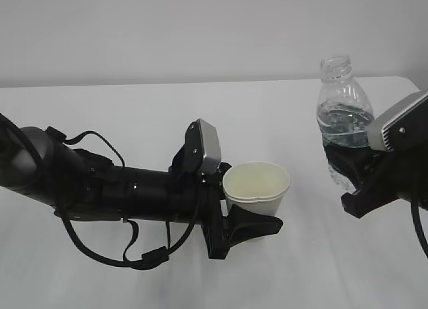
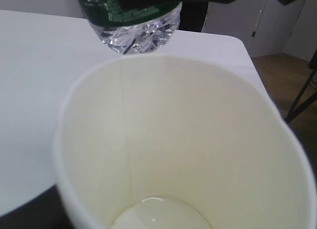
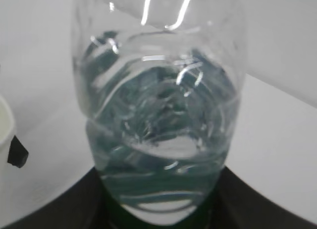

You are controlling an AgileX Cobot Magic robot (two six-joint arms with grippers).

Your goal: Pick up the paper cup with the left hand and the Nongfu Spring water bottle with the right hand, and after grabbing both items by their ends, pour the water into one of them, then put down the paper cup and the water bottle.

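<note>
My left gripper [image 1: 257, 209] is shut on the paper cup [image 1: 256, 187], its black fingers [image 1: 259, 226] hugging the lower wall. The cup's mouth faces up and a little towards the camera. The left wrist view looks down into the paper cup [image 2: 198, 140]; its pale bottom is bare. To the right, my right gripper [image 1: 349, 163] is shut on the Nongfu Spring water bottle [image 1: 342, 101] at its lower part. The bottle stands near upright, capless, with water [image 1: 344, 125] inside. Its base [image 2: 136, 28] hangs beyond the cup's far rim. The bottle [image 3: 158, 90] fills the right wrist view.
A white table [image 1: 134, 115] carries both arms, with a pale wall behind it. The left arm's cables [image 1: 127, 255] loop low over the tabletop. Past the table's far corner [image 2: 237, 40] are a wooden floor and a black stand leg [image 2: 299, 97].
</note>
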